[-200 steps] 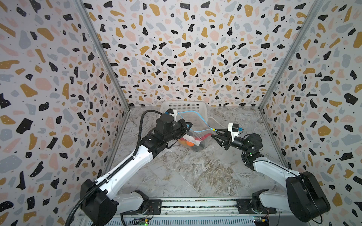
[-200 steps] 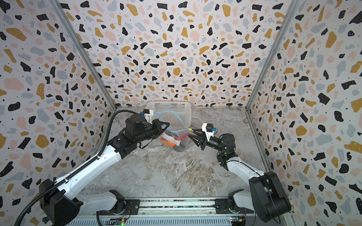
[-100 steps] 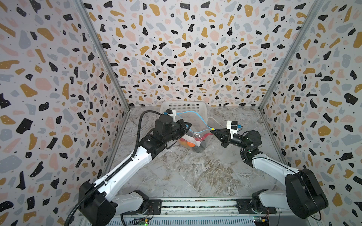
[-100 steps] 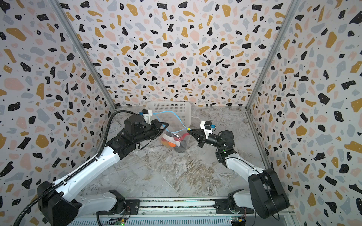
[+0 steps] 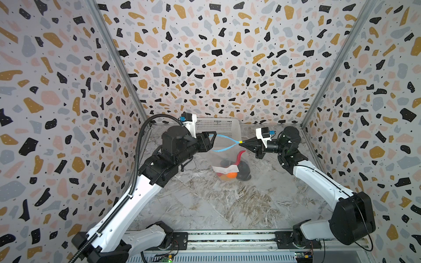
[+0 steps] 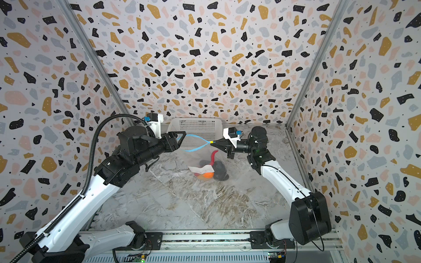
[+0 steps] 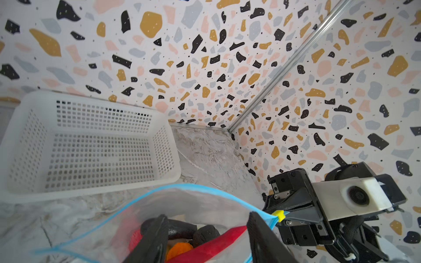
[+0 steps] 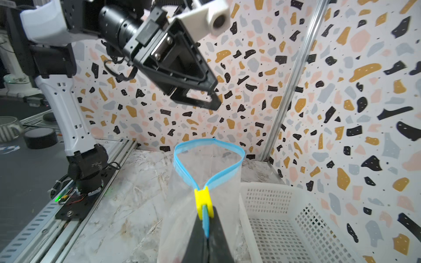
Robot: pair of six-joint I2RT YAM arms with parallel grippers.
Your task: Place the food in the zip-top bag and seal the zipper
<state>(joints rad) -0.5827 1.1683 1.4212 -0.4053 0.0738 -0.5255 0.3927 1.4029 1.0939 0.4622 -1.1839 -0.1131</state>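
Toward the back of the bench [image 5: 227, 205], just in front of the white perforated basket [image 5: 218, 125], the zip-top bag [image 5: 224, 159] stands upright between my two end effectors. It is clear, crinkly plastic, thin enough that the bench's marbled surface shows through its walls. Its bottom rests on the bench with the food [image 6: 218, 169] inside. A long red chili [image 5: 239, 157] pokes upward and an orange [image 5: 232, 175] sits low. Dark rounded pieces [image 5: 243, 170] bulk beside the orange; I cannot tell those apart. A white label [image 5: 226, 169] crosses the front wall at a tilt.

The zipper [image 5: 225, 137] is a light blue strip along the top edge. Its two sides are parted into a loop, so the mouth gapes. They meet only at the yellow slider [image 8: 204, 200], at the end nearest my right arm. My right end effector [image 5: 242, 143] is pinched tight on the blue strip just behind that slider and holds that corner of the bag up.

My left end effector [image 5: 213, 141] is at the opposite end of the mouth with its fingers [image 7: 157, 236] spread wide. In the left wrist view the chili and orange show between them. In the right wrist view a gap shows between that end effector and the blue rim, so it grips nothing.
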